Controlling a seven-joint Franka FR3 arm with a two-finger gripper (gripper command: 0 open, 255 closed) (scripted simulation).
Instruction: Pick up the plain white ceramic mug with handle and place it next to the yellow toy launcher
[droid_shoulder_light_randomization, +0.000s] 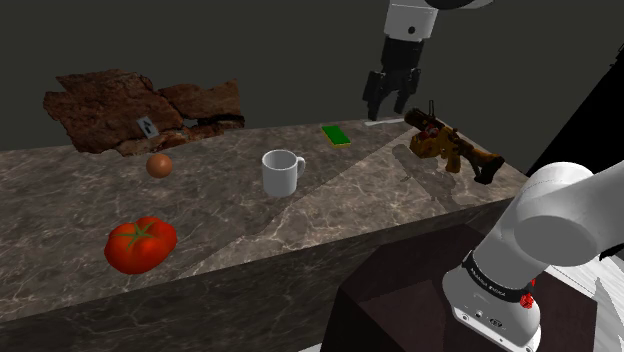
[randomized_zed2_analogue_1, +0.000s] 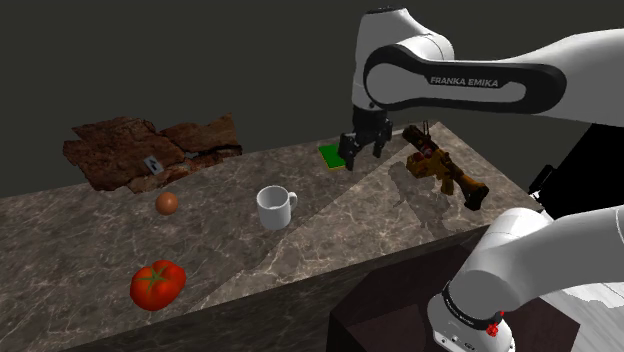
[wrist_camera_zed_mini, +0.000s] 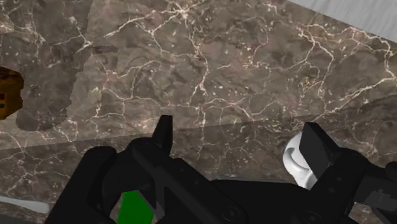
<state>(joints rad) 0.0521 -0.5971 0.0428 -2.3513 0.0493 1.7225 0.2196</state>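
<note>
The all-black gripper (droid_shoulder_light_randomization: 387, 105) hangs upper right of centre in the shoulder view, its two blunt fingers spread apart with nothing between them; the wrist view shows the same gap, with bare veined stone beyond the gripper (wrist_camera_zed_mini: 240, 133). Just beside it in the second exterior view, the gripper (randomized_zed2_analogue_1: 364, 158) hovers over a flat green rectangular slab (randomized_zed2_analogue_1: 330, 155) near the counter's far edge. To the right lies the toy launcher (droid_shoulder_light_randomization: 450, 148), a gun-shaped piece in mustard yellow and brown with a dark stock. The mug (droid_shoulder_light_randomization: 281, 172) stands upright at the middle of the frame, smooth, plain white and cylindrical, its loop handle turned to the right, well apart from the launcher. The counter (droid_shoulder_light_randomization: 380, 200) is dark brown marble laced with pale veins. Further left sit a small round orange-brown ball (droid_shoulder_light_randomization: 159, 165), a glossy red tomato (droid_shoulder_light_randomization: 140, 244) at lower left, and a craggy brown rock-like mass (droid_shoulder_light_randomization: 110, 105) at upper left.
</note>
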